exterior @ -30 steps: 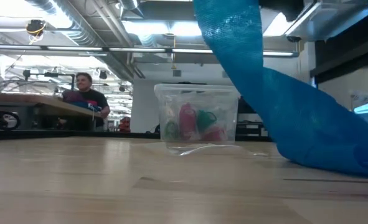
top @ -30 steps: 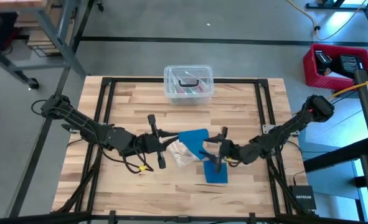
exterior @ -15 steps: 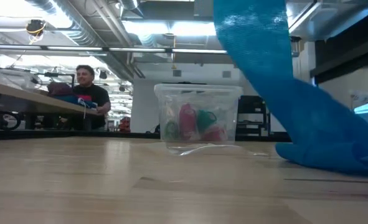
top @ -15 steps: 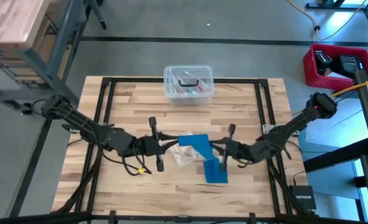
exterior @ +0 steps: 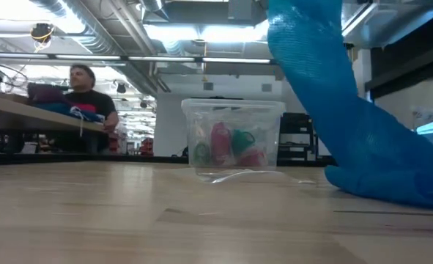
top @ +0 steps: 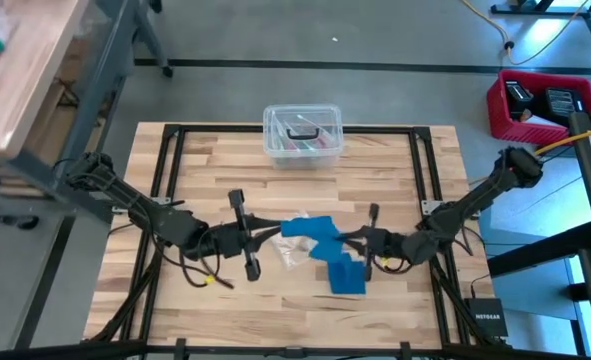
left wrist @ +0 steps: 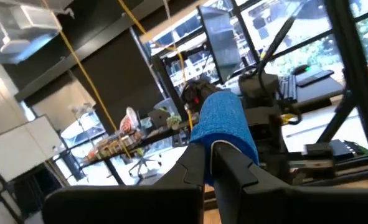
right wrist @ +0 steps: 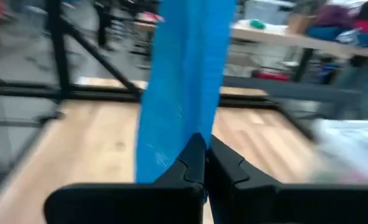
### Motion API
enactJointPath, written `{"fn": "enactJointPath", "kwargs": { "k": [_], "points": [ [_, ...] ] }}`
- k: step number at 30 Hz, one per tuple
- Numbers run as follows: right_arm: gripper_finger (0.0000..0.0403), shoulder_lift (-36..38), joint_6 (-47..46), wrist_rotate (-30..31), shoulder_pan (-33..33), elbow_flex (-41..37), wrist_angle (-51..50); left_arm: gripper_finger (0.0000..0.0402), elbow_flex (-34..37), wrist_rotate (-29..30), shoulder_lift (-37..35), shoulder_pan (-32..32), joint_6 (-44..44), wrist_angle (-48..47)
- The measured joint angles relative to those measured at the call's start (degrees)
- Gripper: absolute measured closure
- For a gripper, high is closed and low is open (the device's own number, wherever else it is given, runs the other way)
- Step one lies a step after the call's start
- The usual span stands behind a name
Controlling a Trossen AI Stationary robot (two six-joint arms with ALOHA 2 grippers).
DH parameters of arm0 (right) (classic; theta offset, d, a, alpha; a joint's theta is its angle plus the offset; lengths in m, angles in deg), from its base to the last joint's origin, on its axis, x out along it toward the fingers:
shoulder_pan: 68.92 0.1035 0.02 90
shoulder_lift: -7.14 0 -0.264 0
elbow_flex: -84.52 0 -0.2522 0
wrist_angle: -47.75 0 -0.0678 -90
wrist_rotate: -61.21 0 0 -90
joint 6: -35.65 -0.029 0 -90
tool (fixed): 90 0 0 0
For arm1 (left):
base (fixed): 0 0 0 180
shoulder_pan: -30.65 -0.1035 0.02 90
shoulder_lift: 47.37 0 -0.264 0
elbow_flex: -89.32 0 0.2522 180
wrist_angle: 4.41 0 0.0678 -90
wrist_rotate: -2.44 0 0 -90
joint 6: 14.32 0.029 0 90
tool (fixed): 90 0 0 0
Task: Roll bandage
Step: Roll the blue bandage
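Wooden table (top: 195, 160) with a black frame carries everything; both arms reach in high from the sides and meet near the middle. Left gripper (top: 272, 232) and right gripper (top: 343, 240) face each other across a short gap, with the bandage (top: 315, 231) strung between them. Left fingers (left wrist: 233, 171) are closed narrow on the rolled end of the bandage (left wrist: 223, 121), which stands up just past the fingertips as a blue roll. Right fingers (right wrist: 190, 163) are pinched together on the flat band (right wrist: 182, 87), which runs straight away from the fingertips. In the low view the band (exterior: 333, 95) hangs from above and slopes down to a loose heap resting on the table surface. In the overhead view that loose end lies as a folded blue patch below the right fingertips, touching the table. Clear lidded box (top: 302, 135) sits well beyond both sets of fingers, at the far edge of the table, with red and green items inside (exterior: 231, 143). Small clear plastic bag (top: 290, 250) lies crumpled on the table under the left fingertips, beside the bandage. A person (exterior: 84, 92) is at a bench in the room behind.
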Motion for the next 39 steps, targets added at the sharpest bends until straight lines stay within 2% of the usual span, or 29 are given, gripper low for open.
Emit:
{"fn": "enactJointPath", "kwargs": {
  "k": [4,7,9,13,17,21,28,35,39],
  "points": [
    [0.0355,-4.29,-1.35,-8.18,-3.84,0.02,6.80,0.0394,0.00,-2.45,0.27,-1.86,-2.34,-0.44],
    [0.0294,-6.09,-3.50,-12.01,-5.90,0.02,8.47,0.0395,0.00,-3.13,0.29,-2.53,-3.38,-2.04],
    [0.0248,-5.78,-4.08,-13.67,-6.29,0.56,5.60,0.0397,0.00,-3.10,0.29,-2.58,-3.32,-3.09],
    [0.0165,-0.44,-4.68,-14.43,-3.99,6.42,-15.85,0.0396,0.00,-2.75,0.29,-2.58,-1.65,-3.47],
    [0.0115,3.18,-14.57,-10.37,-1.64,14.04,-38.69,0.0393,0.00,-2.01,0.29,-3.19,-0.77,-3.49],
    [0.0097,3.56,-17.98,-5.71,-0.27,17.57,-46.55,0.0395,0.00,-1.57,0.29,-4.31,-2.33,-3.97],
    [0.0095,2.84,-15.90,1.79,-0.15,17.48,-43.35,0.0392,0.00,-1.44,0.29,-4.56,-3.15,-4.23],
    [0.0095,-4.00,-5.20,-5.08,-0.04,16.59,-26.45,0.0394,0.00,-0.81,0.29,-5.84,-4.17,-4.25],
    [0.0095,-11.05,6.02,-3.80,-0.11,16.56,-16.12,0.0392,0.00,-0.81,0.29,-6.76,-5.36,-4.32]
  ]
}}
